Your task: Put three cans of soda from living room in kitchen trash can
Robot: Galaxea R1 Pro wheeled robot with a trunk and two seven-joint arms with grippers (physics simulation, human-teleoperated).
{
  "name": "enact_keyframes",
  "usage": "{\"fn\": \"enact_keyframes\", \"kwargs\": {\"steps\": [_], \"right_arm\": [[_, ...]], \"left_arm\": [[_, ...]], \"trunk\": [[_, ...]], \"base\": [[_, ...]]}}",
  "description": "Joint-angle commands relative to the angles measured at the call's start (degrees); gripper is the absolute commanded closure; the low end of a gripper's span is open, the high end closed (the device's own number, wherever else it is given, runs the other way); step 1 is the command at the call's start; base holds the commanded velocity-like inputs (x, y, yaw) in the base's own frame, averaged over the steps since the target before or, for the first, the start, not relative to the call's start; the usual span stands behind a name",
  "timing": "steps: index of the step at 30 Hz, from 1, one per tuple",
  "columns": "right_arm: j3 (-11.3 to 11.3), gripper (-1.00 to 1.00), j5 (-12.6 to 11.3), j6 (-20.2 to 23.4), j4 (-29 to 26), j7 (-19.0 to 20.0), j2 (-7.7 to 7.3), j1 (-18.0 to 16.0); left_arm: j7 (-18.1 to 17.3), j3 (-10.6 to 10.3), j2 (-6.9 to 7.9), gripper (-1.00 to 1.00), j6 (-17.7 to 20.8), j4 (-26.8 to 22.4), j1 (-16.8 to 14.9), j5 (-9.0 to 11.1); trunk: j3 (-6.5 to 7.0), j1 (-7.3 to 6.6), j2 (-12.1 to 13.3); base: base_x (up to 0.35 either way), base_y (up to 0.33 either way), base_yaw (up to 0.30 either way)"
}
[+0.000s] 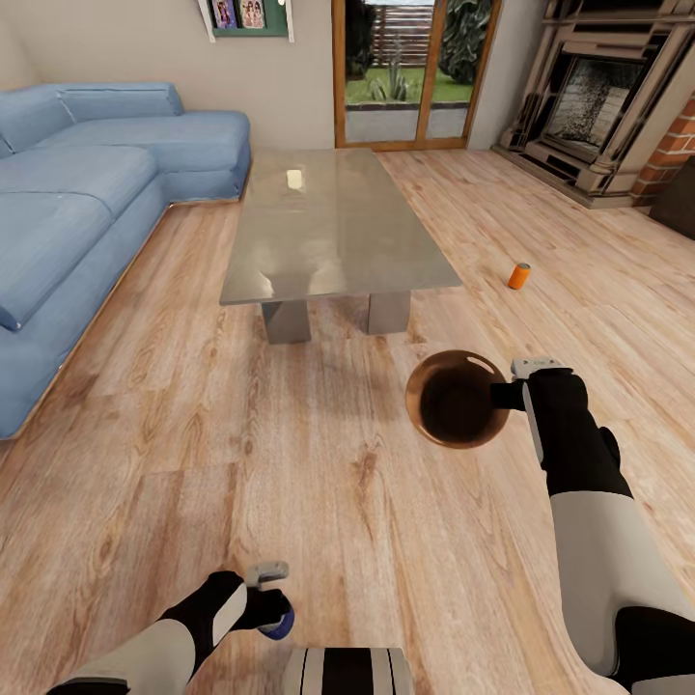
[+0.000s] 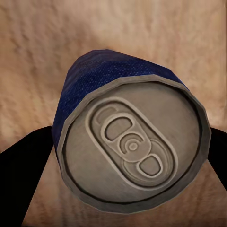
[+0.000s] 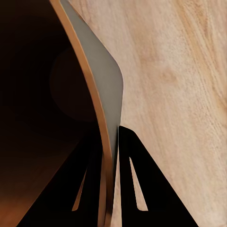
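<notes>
Item one, the trash can: round copper-brown bin with a dark interior, carried above the wood floor at about 3 o'clock of the head view's centre, mouth toward the camera. The right gripper is pinched on its rim, one finger inside the wall and one outside, as the right wrist view shows. It looks a thin, stiff, light shell; the rim or a handle hole seems the sensible hold, though a single-point pinch may let it swing. Item two, a soda can clamped between the fingers of the left gripper at 6 o'clock: its body reads dark blue here, with a grey metal end and pull tab facing the wrist camera. Item three, an orange can lying on the floor at 2 o'clock, just off the glass coffee table, well apart from the bin. Cans are judged light, rigid, smooth and prone to rolling; grip across the middle of the body. Markings: no brand, label or legible writing on any item. Blue sofa at 10 o'clock.
</notes>
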Motion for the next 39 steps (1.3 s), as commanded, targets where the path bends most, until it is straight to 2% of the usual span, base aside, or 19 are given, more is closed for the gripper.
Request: {"fn": "enact_keyframes", "kwargs": {"steps": [1,17,23,30,32,35,37,39], "right_arm": [[0.01,1.00,-0.26,0.01,-0.03,0.20,0.00,-0.02],[0.01,1.00,-0.26,0.01,1.31,0.20,0.00,-0.02],[0.07,1.00,-0.26,0.01,2.21,0.10,0.00,0.04],[0.06,1.00,-0.26,0.01,3.42,-0.12,0.07,0.31],[0.03,1.00,-0.26,0.01,3.54,-0.14,0.08,0.39],[-0.08,1.00,-0.26,0.01,3.64,-0.14,0.13,0.48],[-0.18,1.00,-0.26,0.01,3.71,-0.15,0.16,0.59],[-0.21,1.00,-0.26,0.01,3.72,-0.15,0.17,0.67]], "left_arm": [[-0.05,-0.05,0.01,1.00,-0.01,-0.04,0.00,0.00],[-2.30,-0.31,0.39,1.00,-0.21,-2.31,0.00,0.02],[-4.68,-0.57,0.54,1.00,0.28,-5.79,0.00,0.02],[-5.21,-1.40,0.62,1.00,1.53,-9.14,0.00,0.02],[-5.24,-1.93,0.62,1.00,3.55,-11.79,0.00,0.02],[-5.27,-2.22,0.56,1.00,7.96,-18.94,0.03,0.05],[-5.28,-2.32,0.50,1.00,12.22,-25.79,0.21,0.08],[-5.28,-2.35,0.51,1.00,14.04,-28.22,0.41,0.09]], "trunk": [[0.01,-0.01,0.00],[2.70,-3.30,6.01],[3.78,-4.62,8.42],[5.03,-6.16,11.23],[5.39,-6.60,12.03],[5.93,-7.26,13.23],[6.29,-7.69,14.03],[6.65,-8.13,14.84]], "base": [[0.000,0.000,0.000],[0.000,0.000,0.000],[0.000,0.000,0.000],[0.000,0.000,0.000],[0.000,0.000,0.000],[0.000,0.000,0.000],[0.000,0.000,0.000],[0.000,0.000,0.000]]}}
